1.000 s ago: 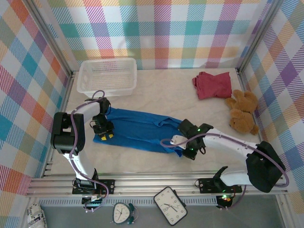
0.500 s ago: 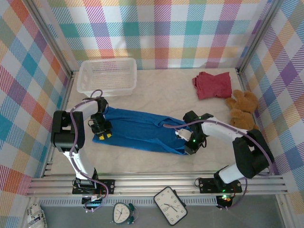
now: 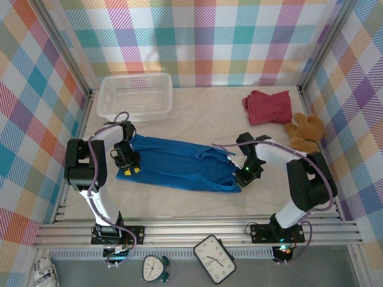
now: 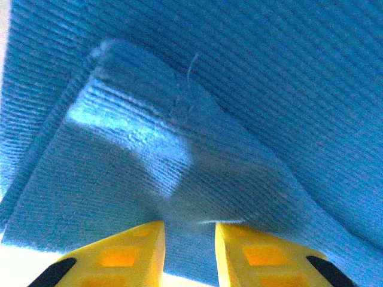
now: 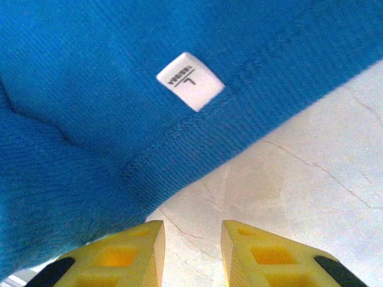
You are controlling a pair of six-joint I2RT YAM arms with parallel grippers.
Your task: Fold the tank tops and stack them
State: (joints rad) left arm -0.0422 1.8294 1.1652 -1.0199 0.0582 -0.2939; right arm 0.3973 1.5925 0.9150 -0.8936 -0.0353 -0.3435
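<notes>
A bright blue tank top (image 3: 179,164) lies stretched out flat across the middle of the table. My left gripper (image 3: 128,160) sits at its left end. In the left wrist view the yellow jaws (image 4: 190,230) are part open at a raised fold of the blue cloth (image 4: 239,89). My right gripper (image 3: 245,173) stands at the top's right end. In the right wrist view it (image 5: 192,230) is open over bare table, just off the blue hem (image 5: 90,89) with its white size label (image 5: 190,81). A dark red tank top (image 3: 268,107) lies folded at the back right.
A white mesh basket (image 3: 163,95) stands at the back left. A brown teddy bear (image 3: 304,133) lies at the right wall, just in front of the red cloth. Plaid walls close in the table on three sides. Pale tabletop (image 5: 299,179) shows beside the blue hem.
My right gripper has moved right and slightly back, pulling the blue top's right end out longer, then opened and let go of it. The left arm has stayed put.
</notes>
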